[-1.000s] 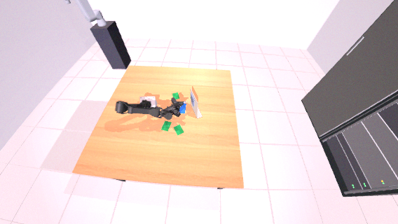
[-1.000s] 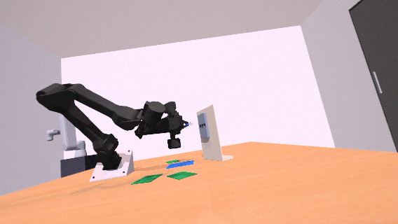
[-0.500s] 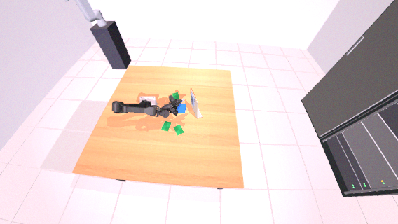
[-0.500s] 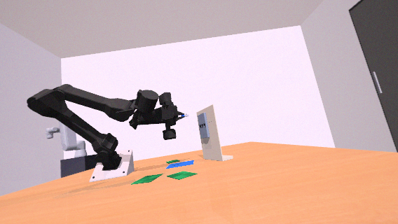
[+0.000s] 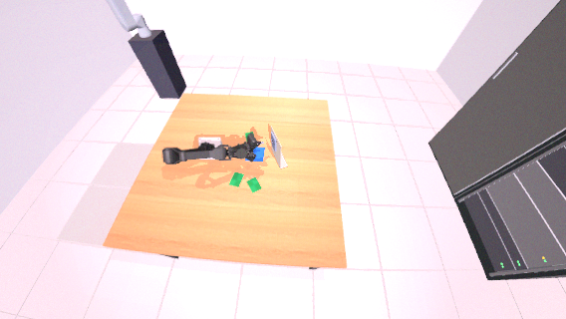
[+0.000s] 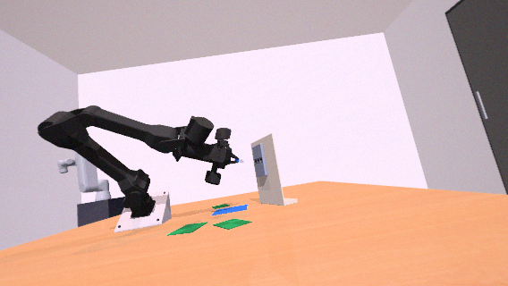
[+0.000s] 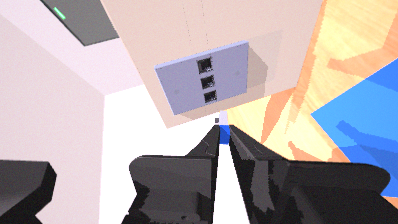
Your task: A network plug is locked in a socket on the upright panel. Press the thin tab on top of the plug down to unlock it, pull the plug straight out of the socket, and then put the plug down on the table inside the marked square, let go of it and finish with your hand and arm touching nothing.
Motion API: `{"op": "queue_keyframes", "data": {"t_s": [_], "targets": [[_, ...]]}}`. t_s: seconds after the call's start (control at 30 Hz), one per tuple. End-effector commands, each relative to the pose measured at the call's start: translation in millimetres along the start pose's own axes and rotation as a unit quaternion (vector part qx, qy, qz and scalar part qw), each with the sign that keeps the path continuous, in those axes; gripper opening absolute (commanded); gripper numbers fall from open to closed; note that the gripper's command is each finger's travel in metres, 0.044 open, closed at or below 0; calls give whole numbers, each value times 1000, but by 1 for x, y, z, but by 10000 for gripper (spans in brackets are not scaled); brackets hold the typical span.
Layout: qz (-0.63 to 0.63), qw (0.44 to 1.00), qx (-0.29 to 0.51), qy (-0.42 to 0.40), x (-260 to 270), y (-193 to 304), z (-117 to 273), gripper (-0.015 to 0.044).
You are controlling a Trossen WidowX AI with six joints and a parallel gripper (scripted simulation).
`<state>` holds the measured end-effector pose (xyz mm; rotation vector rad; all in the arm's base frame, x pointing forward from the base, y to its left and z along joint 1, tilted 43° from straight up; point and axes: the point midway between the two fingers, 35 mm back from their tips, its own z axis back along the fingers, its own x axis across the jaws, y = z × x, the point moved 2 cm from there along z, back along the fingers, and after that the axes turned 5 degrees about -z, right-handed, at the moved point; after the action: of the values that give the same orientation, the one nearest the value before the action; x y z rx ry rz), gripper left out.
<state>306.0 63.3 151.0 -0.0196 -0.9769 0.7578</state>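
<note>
My gripper (image 6: 236, 160) (image 7: 223, 129) is shut on the plug, high above the table. The plug (image 6: 240, 161) (image 7: 224, 135) has a blue body between the fingertips and a clear front end pointing forward. It is out of the socket plate, with a gap between them in the exterior view. The upright panel (image 6: 275, 183) (image 7: 270, 17) carries the blue-grey socket plate (image 6: 258, 169) (image 7: 185, 90), whose three dark openings look empty. The blue square (image 5: 259, 156) (image 6: 230, 210) (image 7: 365, 115) lies flat on the table, below the gripper and in front of the panel. The tab is too small to make out.
Green patches (image 5: 236, 179) (image 5: 254, 184) (image 6: 188, 229) (image 6: 232, 223) lie on the near side of the blue square, and another green patch (image 5: 248, 135) (image 6: 221, 206) lies on its far side. The panel's foot (image 6: 291, 201) rests on the wooden table (image 5: 224, 229) (image 6: 358, 232).
</note>
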Motion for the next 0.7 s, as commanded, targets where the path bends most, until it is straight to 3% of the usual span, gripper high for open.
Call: {"op": "queue_keyframes", "data": {"t_s": [0.0, 0.67], "targets": [[-29, 999, -9, 44, -11, 7, -11, 0], [-93, 966, -120, 208, -53, 38, -35, 0]]}}
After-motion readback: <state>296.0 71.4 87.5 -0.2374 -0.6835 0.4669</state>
